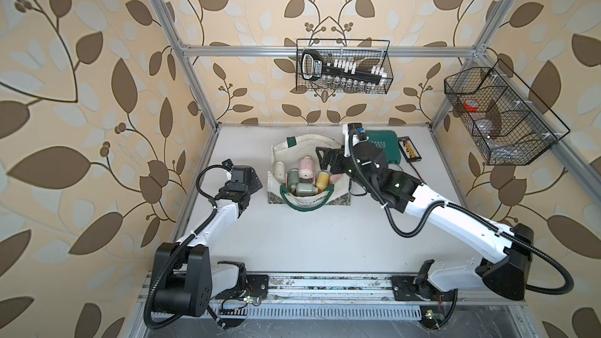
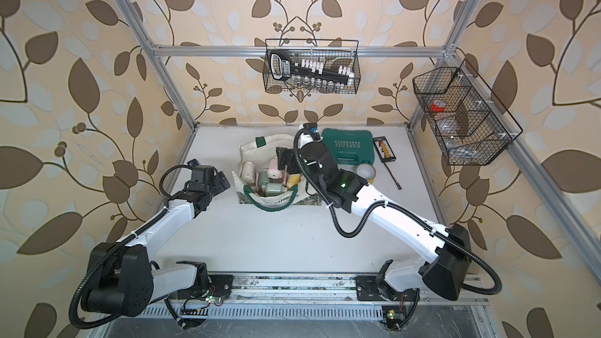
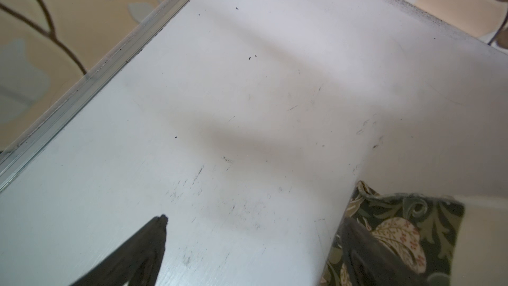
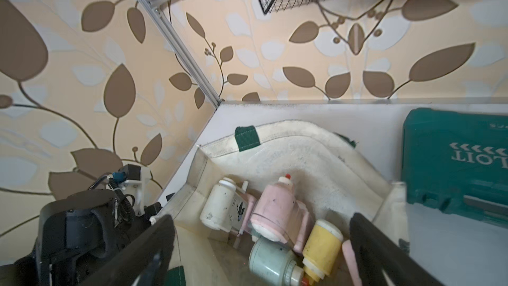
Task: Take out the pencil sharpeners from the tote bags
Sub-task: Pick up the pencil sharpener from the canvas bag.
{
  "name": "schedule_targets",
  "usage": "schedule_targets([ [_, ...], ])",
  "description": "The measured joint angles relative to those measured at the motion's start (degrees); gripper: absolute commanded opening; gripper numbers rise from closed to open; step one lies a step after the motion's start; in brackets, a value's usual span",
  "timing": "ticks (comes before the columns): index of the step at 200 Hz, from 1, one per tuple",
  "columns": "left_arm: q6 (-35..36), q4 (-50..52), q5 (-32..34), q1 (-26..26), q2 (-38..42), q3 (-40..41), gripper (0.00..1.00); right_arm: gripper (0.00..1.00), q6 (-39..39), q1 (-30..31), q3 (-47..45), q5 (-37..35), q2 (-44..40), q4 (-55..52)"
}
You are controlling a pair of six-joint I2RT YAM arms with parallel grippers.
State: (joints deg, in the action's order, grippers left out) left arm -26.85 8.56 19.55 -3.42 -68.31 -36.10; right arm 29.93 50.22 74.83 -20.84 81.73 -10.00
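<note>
- Pencil sharpeners (image 4: 277,210) lie heaped inside the cream tote bag (image 4: 316,160), which sits open-mouthed on the white table (image 1: 309,238). None lies out on the table.
- The right gripper (image 4: 261,217) hangs over the bag's mouth, jaws spread wide and holding nothing. In the right wrist view, cream, pink, yellow and sage-green sharpeners show between its fingers. Another pink one is half hidden behind one finger (image 4: 379,246).
- The left gripper (image 3: 254,220) is likewise spread wide and empty, over bare table just beside the bag's patterned bottom band (image 3: 398,229). The left wrist view shows no sharpeners at all.
- The sharpeners overlap in the heap, so their number cannot be told.
- The teal tool case (image 2: 348,149) shows whole in a top view, with a tape roll (image 2: 366,172) beside it.
- In a top view the right arm (image 1: 422,203) covers part of the case and all of the roll.
- The right wrist view cuts the case off at its edge.
</note>
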Motion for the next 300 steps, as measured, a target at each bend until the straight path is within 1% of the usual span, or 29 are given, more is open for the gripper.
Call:
schedule_targets([
  [18, -0.66, -0.11, 0.07, 0.0, 1.53, 1.07, 0.99, 0.77, -0.39, 1.86, 2.14, 0.22, 4.57, -0.57],
  [21, -0.76, -0.13, 0.07, 0.0, 1.55, 1.09, 0.99, 0.73, 0.0, 1.92, 2.51, 0.28, 5.25, -0.74],
  [39, -0.98, -0.37, 0.11, 0.0, 1.16, 1.07, 0.99, 0.6, 0.13, 1.86, 6.05, 1.05, 10.12, -2.21],
  [50, -1.2, -0.2, 0.15, 0.0, 0.39, 0.92, 0.99, 0.54, 1.03, 1.38, 8.76, 1.84, 12.98, -3.48],
  [55, -1.25, -0.09, 0.15, 0.0, -0.15, 0.74, 0.99, 0.54, 1.64, 1.18, 10.12, 2.38, 14.25, -4.22],
  [68, -1.38, 0.37, 0.17, 0.0, -1.88, 0.0, 0.99, 0.55, 2.27, 0.66, 13.84, 3.8, 17.44, -6.16],
  [90, -1.55, 0.68, 0.17, 0.0, -3.52, -0.85, 0.99, 0.63, 3.82, 0.17, 19.78, 5.22, 22.53, -9.66],
  [103, -1.64, 0.76, 0.17, 0.0, -3.56, -0.85, 0.99, 0.66, 4.92, 0.13, 21.97, 5.7, 24.74, -11.65],
  [118, -1.68, 0.79, 0.17, 0.0, -3.56, -0.87, 0.99, 0.75, 6.47, 0.13, 22.88, 5.84, 26.29, -13.77],
  [164, -1.7, 0.9, 0.2, 0.0, -3.56, -0.87, 0.99, 0.76, 9.66, 0.28, 23.12, 3.52, 28.68, -19.37],
  [187, -1.73, 0.92, 0.22, 0.0, -3.56, -0.9, 0.99, 0.74, 10.43, 0.28, 23.41, 3.02, 29.62, -20.46],
  [271, -1.88, 0.94, 0.46, 0.0, -3.56, -0.9, 0.99, 0.72, 12.09, -0.31, 24.79, 1.84, 36.04, -21.07],
  [300, -1.92, 0.96, 0.52, 0.0, -3.56, -0.9, 0.99, 0.72, 12.31, -0.52, 25.57, 0.79, 36.87, -21.29],
])
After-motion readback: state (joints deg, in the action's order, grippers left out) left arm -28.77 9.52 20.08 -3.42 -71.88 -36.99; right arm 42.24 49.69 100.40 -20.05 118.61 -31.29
